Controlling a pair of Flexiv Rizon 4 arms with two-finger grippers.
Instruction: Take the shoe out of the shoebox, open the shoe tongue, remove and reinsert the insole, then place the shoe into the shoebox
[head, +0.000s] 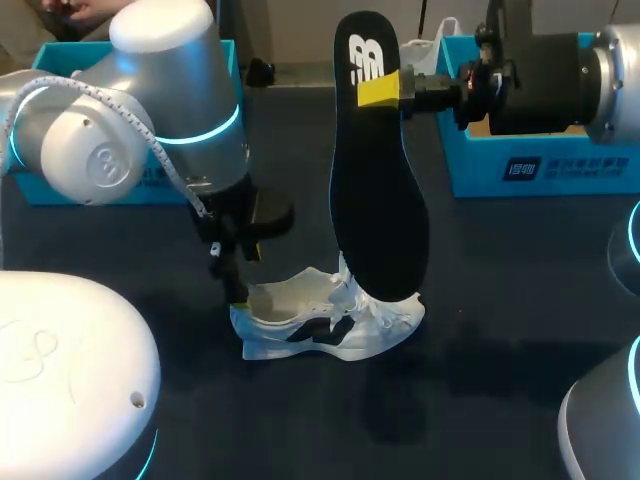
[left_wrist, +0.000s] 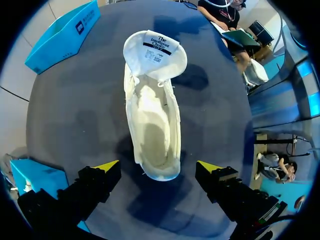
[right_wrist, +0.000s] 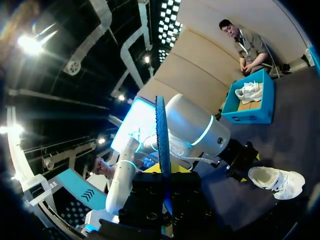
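A white shoe (head: 330, 322) sits on its sole mid-way across the dark table (head: 500, 340), with its tongue folded open and nothing inside. A black insole (head: 378, 200) hangs upright over its front, and whether the lower tip touches the shoe is unclear. The right gripper (head: 380, 88) is clamped on the insole's upper end. The left gripper (left_wrist: 158, 166) hovers at the heel, its fingers spread wide. Reinsertion looks next. The tip should probably enter the shoe's opening at a slant while the left fingers brace the heel.
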